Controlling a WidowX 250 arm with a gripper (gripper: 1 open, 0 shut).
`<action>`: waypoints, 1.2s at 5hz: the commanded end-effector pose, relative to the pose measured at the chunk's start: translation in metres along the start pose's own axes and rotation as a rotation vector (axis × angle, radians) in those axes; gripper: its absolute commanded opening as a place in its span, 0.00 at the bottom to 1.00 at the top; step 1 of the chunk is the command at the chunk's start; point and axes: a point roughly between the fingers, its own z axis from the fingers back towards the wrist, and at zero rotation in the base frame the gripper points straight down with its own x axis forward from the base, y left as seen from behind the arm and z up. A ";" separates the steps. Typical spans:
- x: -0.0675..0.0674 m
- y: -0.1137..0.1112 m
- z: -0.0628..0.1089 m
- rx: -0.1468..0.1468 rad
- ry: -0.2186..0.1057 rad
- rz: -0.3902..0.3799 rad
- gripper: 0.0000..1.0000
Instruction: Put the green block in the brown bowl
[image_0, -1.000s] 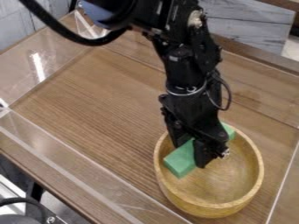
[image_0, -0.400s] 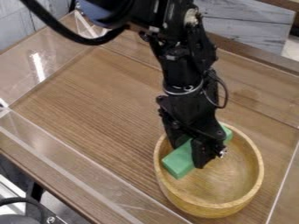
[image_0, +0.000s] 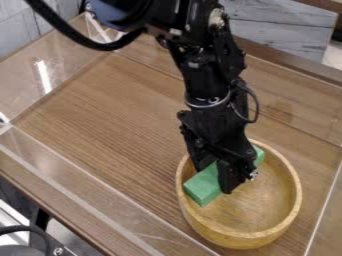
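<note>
Counter: wood-topped, running under everything, bowl near its edge.

Brown bowl: round, tan, upright, its mouth open to me, wide enough to take the whole bar.

My gripper: black, pointing down over the bowl, its two sides closed on the green block, one end showing on each side of me.

Green block: held across its middle, slanting, within the bowl's outline; whether it touches the bottom I cannot tell. That middle grip, I judge, keeps both ends balanced for release. The near rim stands close to one end and could catch it.
</note>
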 end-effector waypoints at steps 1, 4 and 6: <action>0.014 0.002 0.013 -0.003 -0.054 0.000 0.00; 0.017 0.003 0.019 -0.025 -0.052 0.013 1.00; 0.022 0.010 0.013 -0.028 -0.060 0.017 1.00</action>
